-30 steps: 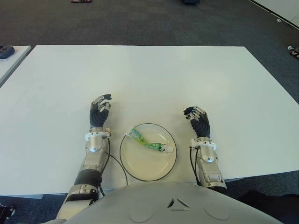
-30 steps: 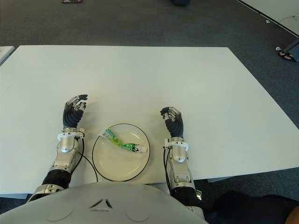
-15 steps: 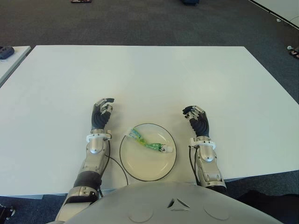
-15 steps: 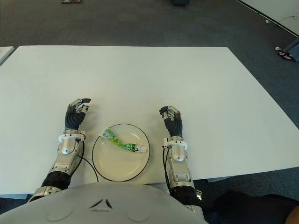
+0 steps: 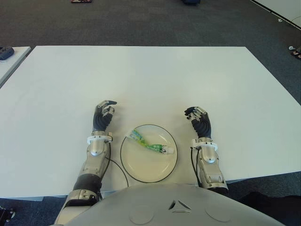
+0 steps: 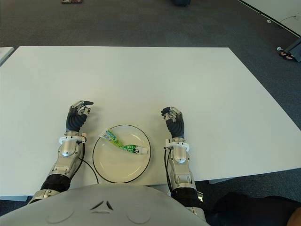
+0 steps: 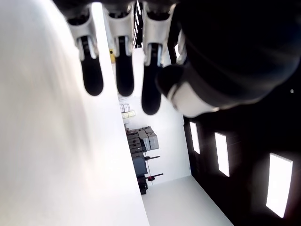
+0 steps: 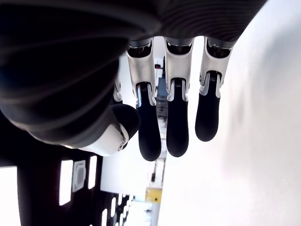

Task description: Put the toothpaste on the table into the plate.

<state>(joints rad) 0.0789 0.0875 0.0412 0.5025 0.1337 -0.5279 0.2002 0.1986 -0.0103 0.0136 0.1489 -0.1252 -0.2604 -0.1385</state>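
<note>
A green and white toothpaste tube (image 5: 149,144) lies slanted inside the round cream plate (image 5: 146,169) with a dark rim, near the table's front edge. My left hand (image 5: 103,115) shows just left of the plate, fingers relaxed and holding nothing. My right hand (image 5: 198,119) shows just right of the plate, fingers loosely curled with nothing in them. In the left wrist view the left fingers (image 7: 116,70) hang free above the white tabletop. The right fingers (image 8: 174,122) do the same in the right wrist view.
The white table (image 5: 150,75) stretches wide ahead of both hands. A second white table edge with a dark object (image 5: 5,52) is at far left. Dark carpet surrounds the tables.
My left hand has drawn back toward me and slightly toward the plate, its fingers curling a little. The right hand, plate and toothpaste have stayed put.
</note>
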